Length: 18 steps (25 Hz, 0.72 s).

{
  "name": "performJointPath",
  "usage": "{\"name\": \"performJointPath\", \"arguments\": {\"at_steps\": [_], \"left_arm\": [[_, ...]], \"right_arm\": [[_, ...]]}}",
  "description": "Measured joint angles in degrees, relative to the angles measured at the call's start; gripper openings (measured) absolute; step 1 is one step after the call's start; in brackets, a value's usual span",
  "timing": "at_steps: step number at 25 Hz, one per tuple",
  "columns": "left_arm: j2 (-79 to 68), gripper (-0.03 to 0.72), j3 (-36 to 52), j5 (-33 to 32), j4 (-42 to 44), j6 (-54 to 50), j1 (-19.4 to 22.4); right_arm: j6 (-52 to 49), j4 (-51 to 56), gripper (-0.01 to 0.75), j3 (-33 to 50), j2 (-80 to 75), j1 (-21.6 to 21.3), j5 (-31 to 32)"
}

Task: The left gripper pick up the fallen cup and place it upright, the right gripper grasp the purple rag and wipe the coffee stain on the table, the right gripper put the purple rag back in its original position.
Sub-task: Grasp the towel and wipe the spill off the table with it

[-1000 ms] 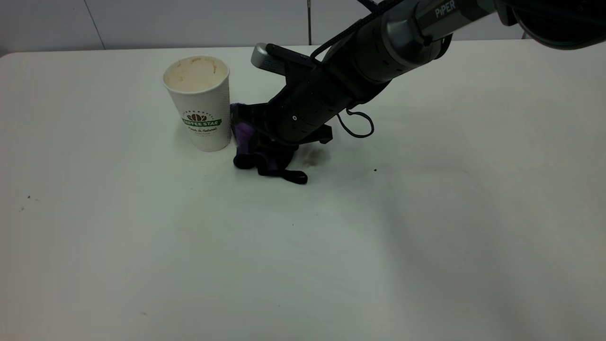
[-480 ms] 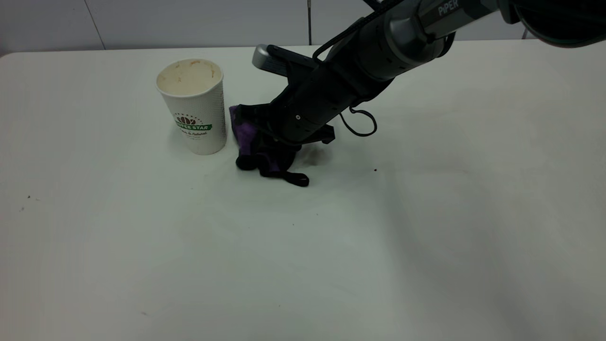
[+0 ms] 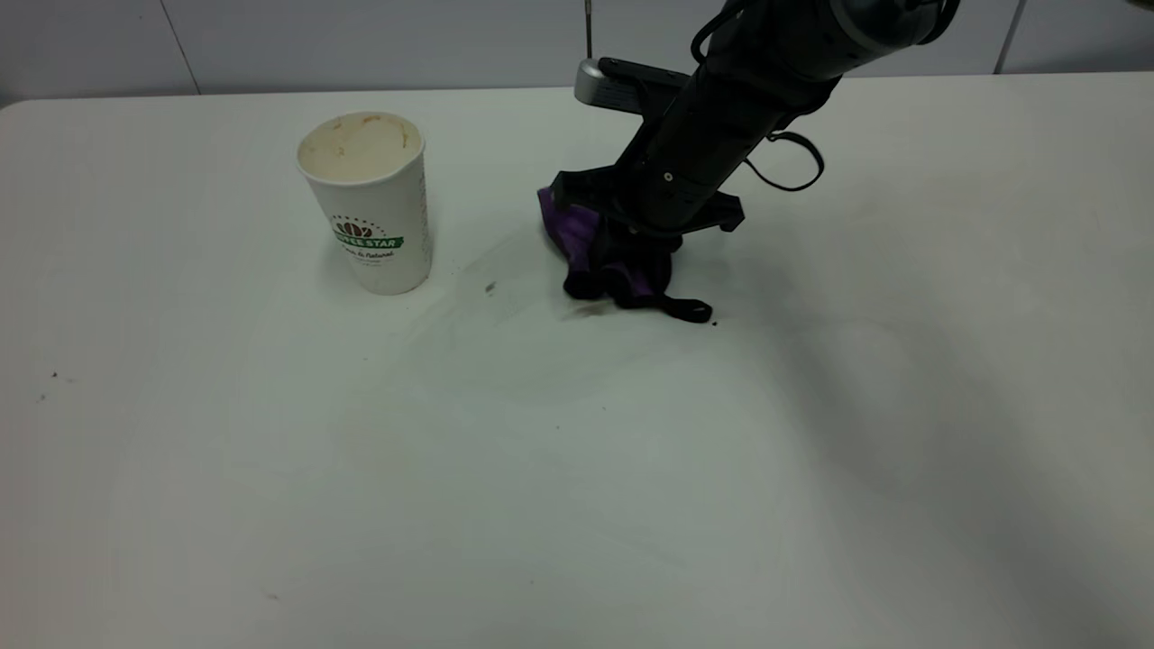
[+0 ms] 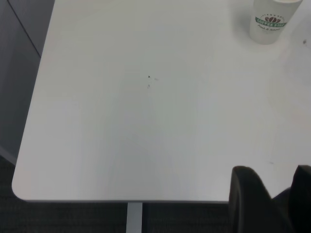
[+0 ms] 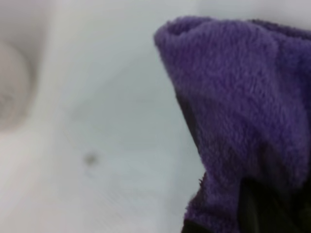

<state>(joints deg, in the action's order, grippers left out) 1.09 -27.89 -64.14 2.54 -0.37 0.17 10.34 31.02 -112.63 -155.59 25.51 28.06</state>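
While the cup (image 3: 365,200) stands upright on the tabletop (image 3: 270,469) in the exterior view, the right end effector (image 3: 622,257) is clamped on the purple rag (image 3: 609,261), pressed down mid-wipe; only a faint smear (image 3: 491,288) marks the coffee stain.

Left wrist view: the left end effector (image 4: 272,194), fingers apart, hangs idle, well clear of the cup (image 4: 269,20).

Right wrist view: the rag (image 5: 243,111) fills the right half of the frame. Judged next: finish wiping, then return the rag.
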Motion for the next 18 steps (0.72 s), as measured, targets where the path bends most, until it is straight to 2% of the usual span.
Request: {"name": "performJointPath", "arguments": {"at_steps": [4, 8, 14, 18], "left_arm": [[0.0, 0.242, 0.0, 0.0, 0.0, 0.0, 0.0], [0.0, 0.242, 0.0, 0.0, 0.0, 0.0, 0.0], [0.0, 0.242, 0.0, 0.0, 0.0, 0.0, 0.0], [0.0, 0.242, 0.0, 0.0, 0.0, 0.0, 0.0]], "right_arm": [[-9.7, -12.4, 0.078, -0.2, 1.1, 0.5, 6.3], [-11.9, -16.5, 0.078, -0.4, 1.4, 2.8, 8.4], [-12.2, -17.6, 0.079, -0.3, 1.4, 9.5, 5.6], [-12.2, -17.5, 0.079, -0.1, 1.4, 12.1, 1.6]]}}
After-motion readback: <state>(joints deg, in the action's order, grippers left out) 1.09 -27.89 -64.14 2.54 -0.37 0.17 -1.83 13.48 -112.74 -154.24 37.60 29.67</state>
